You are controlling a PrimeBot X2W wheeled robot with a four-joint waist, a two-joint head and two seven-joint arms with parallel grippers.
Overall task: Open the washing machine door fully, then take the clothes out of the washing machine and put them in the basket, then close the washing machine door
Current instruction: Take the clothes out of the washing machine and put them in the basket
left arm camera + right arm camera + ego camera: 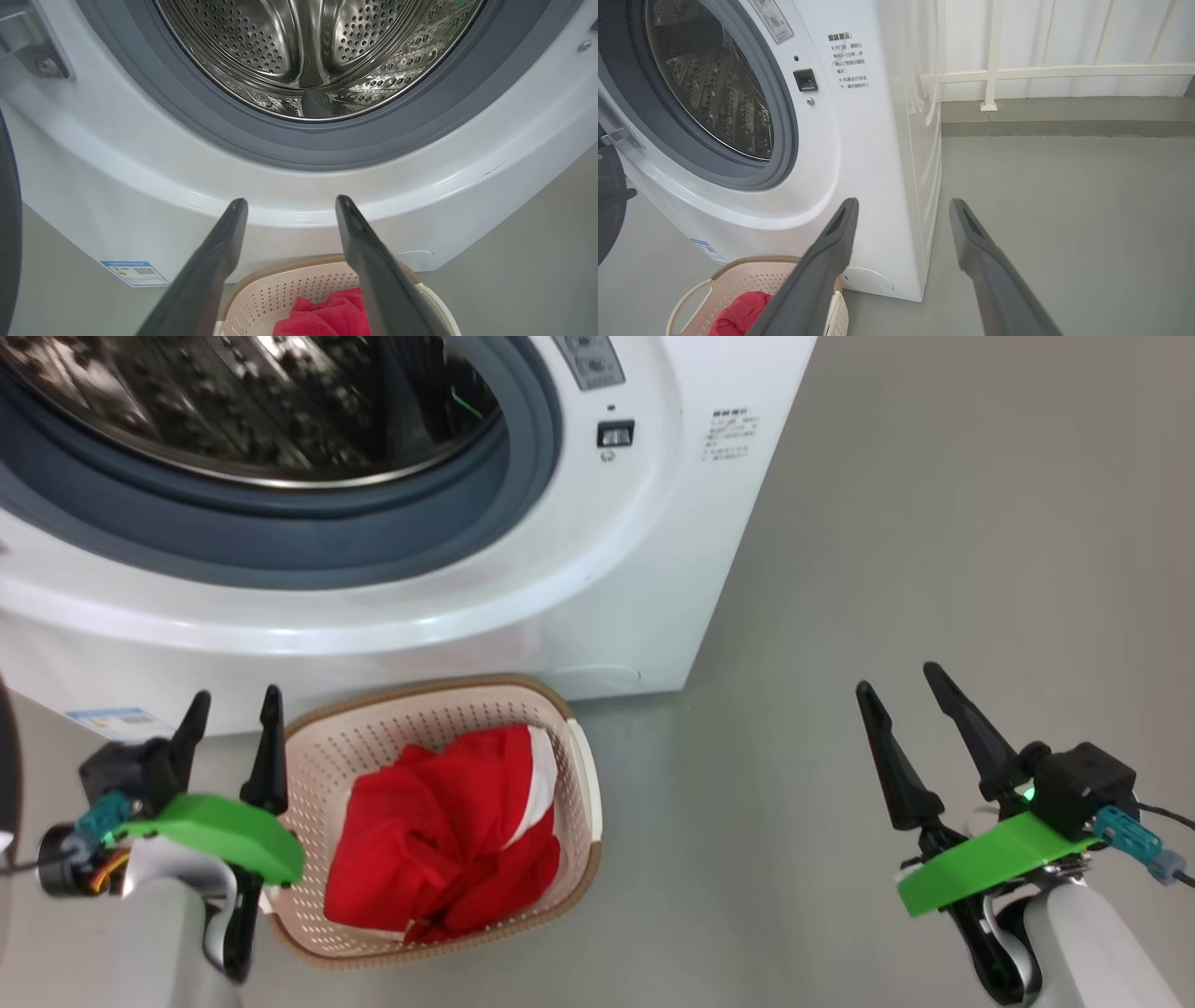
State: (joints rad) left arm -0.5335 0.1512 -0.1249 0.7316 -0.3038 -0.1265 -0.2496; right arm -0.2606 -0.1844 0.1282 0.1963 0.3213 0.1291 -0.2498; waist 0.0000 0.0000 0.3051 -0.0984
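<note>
While crumpled red clothes [429,840] fill perforated cream basket [420,728], left end effector [235,695], right end effector [896,677] spread wide, empty.

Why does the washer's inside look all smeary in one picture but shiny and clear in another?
Head view: the drum is streaky with blur, and a glare band crosses the washing machine. Left wrist view: the drum is sharp, its steel mirroring light, and the wide lens bends the front. Right wrist view: the right gripper looks soft.
</note>
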